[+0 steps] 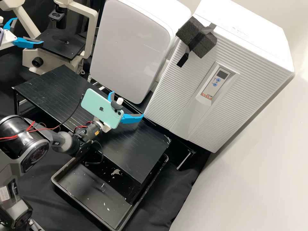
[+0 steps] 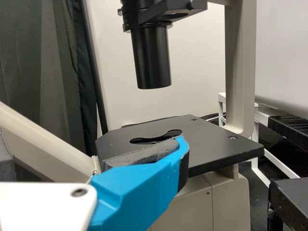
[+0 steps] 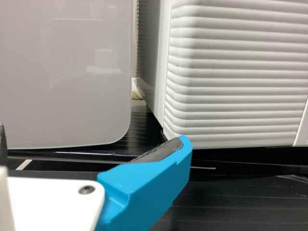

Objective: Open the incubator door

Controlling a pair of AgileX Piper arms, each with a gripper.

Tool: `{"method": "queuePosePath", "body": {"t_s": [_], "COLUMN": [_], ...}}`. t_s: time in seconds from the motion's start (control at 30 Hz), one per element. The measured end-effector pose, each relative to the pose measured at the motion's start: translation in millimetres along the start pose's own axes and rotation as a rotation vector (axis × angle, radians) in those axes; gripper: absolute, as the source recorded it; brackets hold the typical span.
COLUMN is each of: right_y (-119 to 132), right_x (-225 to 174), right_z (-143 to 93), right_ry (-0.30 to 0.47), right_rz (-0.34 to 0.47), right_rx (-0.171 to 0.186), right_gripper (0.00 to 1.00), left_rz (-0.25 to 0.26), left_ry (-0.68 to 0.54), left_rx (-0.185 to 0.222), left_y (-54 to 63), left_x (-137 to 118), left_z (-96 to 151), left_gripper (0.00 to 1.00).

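The white incubator [image 1: 256, 27] is seen beyond the black slatted stand [image 1: 134, 150], with its ribbed door [image 1: 175, 91] shut against the body. The door is fitted with a control panel [image 1: 215, 82], and a black foam block [image 1: 205, 43] is taped at its edge.

The right gripper [image 1: 127, 104] is held open over the stand, its blue fingers spread with nothing between them. One fingertip is seen near the incubator's lower corner; whether the two touch cannot be told for certain. A mint-green phone [image 1: 102, 107] is mounted on the same arm.

The left gripper [image 1: 29, 31] is also held open and empty, beside the black stage [image 2: 211, 139] of the microscope [image 1: 90, 32].

A smooth-fronted white appliance [image 1: 131, 48] is placed beside the incubator. A black tray [image 1: 86, 216] is set partly under the stand, on black cloth [image 1: 170, 192].
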Motion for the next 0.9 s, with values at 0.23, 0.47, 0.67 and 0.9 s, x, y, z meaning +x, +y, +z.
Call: {"method": "queuePosePath", "body": {"t_s": [0.23, 0.47, 0.67, 0.9], "right_y": [0.0, 29.4, 75.7, 104.0], "right_x": [0.0, -4.4, -8.7, -3.2], "right_z": [0.0, 3.6, 3.5, -5.1], "right_ry": [0.000, -0.004, 0.017, 0.059], "right_rz": [0.000, 0.092, 0.249, 0.338], "right_rx": [0.000, 0.025, 0.094, 0.098], "right_gripper": [1.00, 1.00, 1.00, 1.00], "left_rz": [0.000, 0.000, 0.000, 0.000], "left_ry": [0.000, 0.000, 0.000, 0.000], "left_rx": [0.000, 0.000, 0.000, 0.000], "left_y": [0.0, 0.0, 0.0, 0.0], "left_x": [0.0, 0.0, 0.0, 0.0], "left_z": [0.0, 0.0, 0.0, 0.0], "left_gripper": [1.00, 1.00, 1.00, 1.00]}}
